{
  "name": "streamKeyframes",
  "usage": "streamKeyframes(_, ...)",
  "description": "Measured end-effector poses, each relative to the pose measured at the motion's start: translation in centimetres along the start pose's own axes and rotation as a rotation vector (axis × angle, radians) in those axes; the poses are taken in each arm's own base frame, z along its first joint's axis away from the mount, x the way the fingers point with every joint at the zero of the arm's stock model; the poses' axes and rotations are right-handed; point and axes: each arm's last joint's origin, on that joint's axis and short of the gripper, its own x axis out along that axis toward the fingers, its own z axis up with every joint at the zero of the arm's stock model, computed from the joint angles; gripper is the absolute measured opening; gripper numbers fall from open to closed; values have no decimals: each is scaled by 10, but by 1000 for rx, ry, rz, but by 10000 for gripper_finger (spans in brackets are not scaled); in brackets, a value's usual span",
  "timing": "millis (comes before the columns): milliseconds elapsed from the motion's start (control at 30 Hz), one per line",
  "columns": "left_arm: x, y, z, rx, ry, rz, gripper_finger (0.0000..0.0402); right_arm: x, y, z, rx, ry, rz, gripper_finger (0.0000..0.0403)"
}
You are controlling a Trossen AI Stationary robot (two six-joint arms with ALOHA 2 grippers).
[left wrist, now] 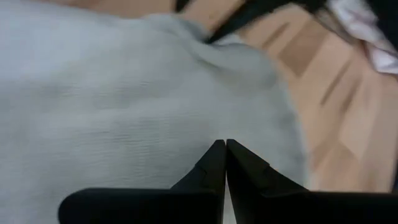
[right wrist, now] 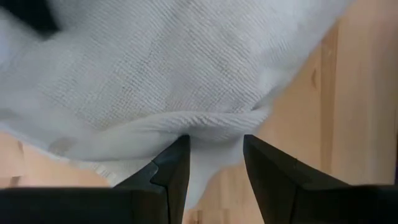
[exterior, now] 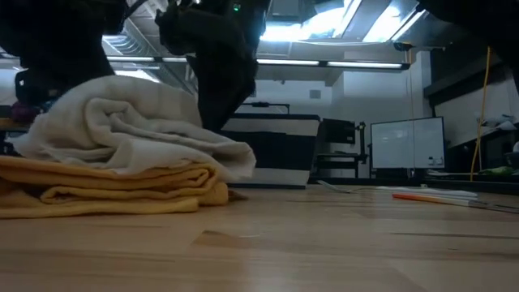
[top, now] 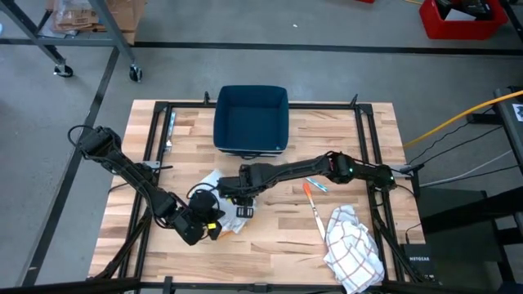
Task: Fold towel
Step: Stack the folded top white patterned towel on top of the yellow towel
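On the wooden table [top: 270, 245], a white towel [top: 214, 181] lies crumpled over a yellow cloth [top: 215, 228] near the left-centre of the tabletop, and both arms have their grippers down at this pile. The low view shows the white towel [exterior: 130, 130] heaped on top of the folded yellow cloth [exterior: 105, 191], the two touching along the whole length of the pile. The right gripper [top: 231, 194] reaches in from the right side of the table; its wrist view shows the two dark fingers [right wrist: 168, 180] standing apart with a rolled edge of the white towel [right wrist: 205, 124] lying across the gap just ahead of the tips (whether the pads actually touch the fabric cannot be told). The left gripper [top: 198, 224] sits at the near side of the pile, and in its own view the fingers [left wrist: 205, 174] are pressed together to a point, resting against or just above the pale towel [left wrist: 124, 112] with no fabric visibly caught between them. Behind the pile a dark blue bin [top: 251, 119] stands at the far edge of the table. To the right lie an orange pen [top: 314, 207] and, near the front right corner, a white checked dish towel [top: 351, 245], bunched and well apart from both grippers.
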Motion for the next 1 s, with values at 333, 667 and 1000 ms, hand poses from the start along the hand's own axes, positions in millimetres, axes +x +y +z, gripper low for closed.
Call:
streamKeyframes(333,12,24,-1,-78,-8,110,5,-5,23,-7,-49,11,-21,154)
streamKeyframes(667,22,64,0,-56,-26,333,5,-64,42,-21,-112,-51,-177,154)
streamKeyframes(1000,11,106,13,-39,-92,712,5,-114,46,-37,-83,-70,-162,154)
